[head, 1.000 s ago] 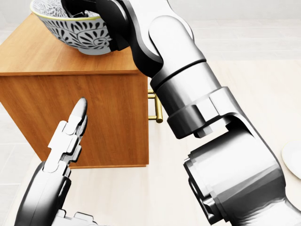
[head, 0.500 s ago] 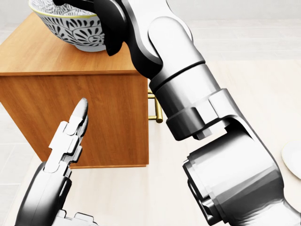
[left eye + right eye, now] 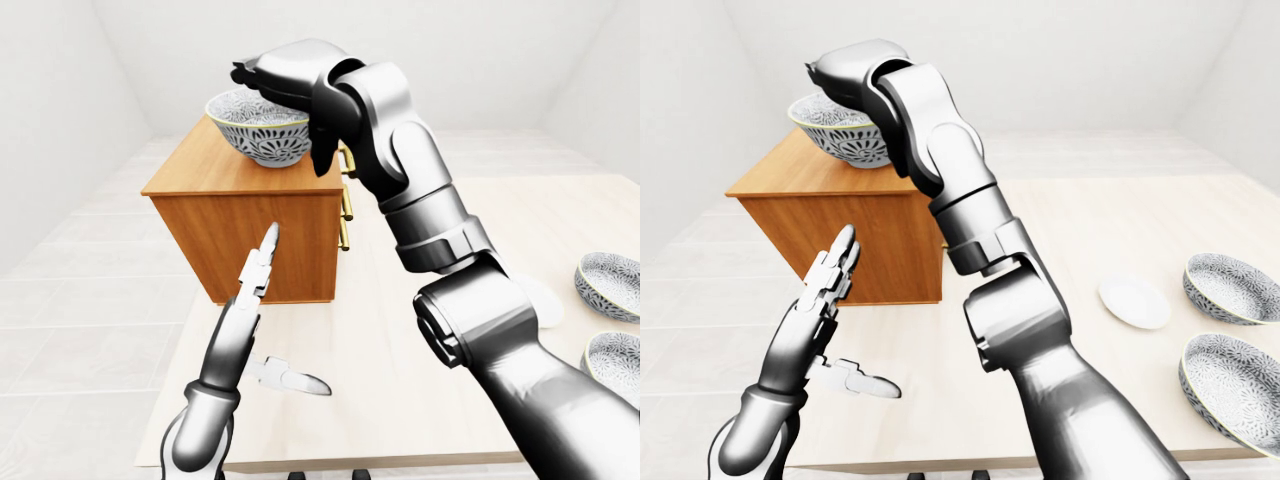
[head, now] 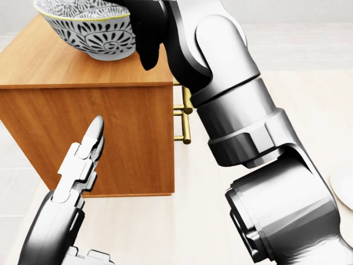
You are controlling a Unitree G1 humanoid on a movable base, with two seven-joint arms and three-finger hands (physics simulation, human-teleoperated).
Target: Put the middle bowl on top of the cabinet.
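The middle bowl (image 3: 258, 128) is sitting upright on top of the cabinet (image 3: 250, 215). In the left-eye view it is lying toward the 1 o'clock part of the wooden top, and its base appears to be resting on the wood.

Your right hand (image 3: 285, 72) is lying over the bowl's rim, at its 1 to 2 o'clock, with the forearm dropping away toward 5 o'clock. The palm is covering the fingers, so you cannot tell from any view whether they are closing on the rim or standing free of it. In the head view a dark part of the hand is showing just beside the bowl's wall at 3 o'clock.

Your left hand (image 3: 255, 275) is standing spread and holding nothing. The fingers are pointing toward 1 o'clock and the thumb is jutting out toward 4 o'clock. It is hovering near the cabinet's side panel and is well apart from the bowl.

The cabinet is standing on the counter (image 3: 1120, 230), with its brass handles (image 4: 185, 118) showing at 3 o'clock of the body in the head view.

In the right-eye view, two patterned bowls (image 3: 1232, 285) are sitting at the counter's 3 to 4 o'clock edge. A white plate (image 3: 1135, 302) is lying near them, at their 9 o'clock.
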